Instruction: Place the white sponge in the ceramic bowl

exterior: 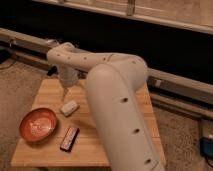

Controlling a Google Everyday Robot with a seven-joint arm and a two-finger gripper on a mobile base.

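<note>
The white sponge [69, 107] lies on the wooden table [50, 152], near its middle. The ceramic bowl [38, 124], orange-red and holding nothing, sits at the table's front left, a short way left and in front of the sponge. My gripper [64, 95] points down from the white arm [115, 85]. It hangs well above the sponge's far left end and holds nothing that I can see.
A dark flat remote-like object [69, 138] lies in front of the sponge, right of the bowl. The arm's thick white link covers the table's right half. A dark wall with a rail [180, 82] runs behind the table. Speckled floor surrounds it.
</note>
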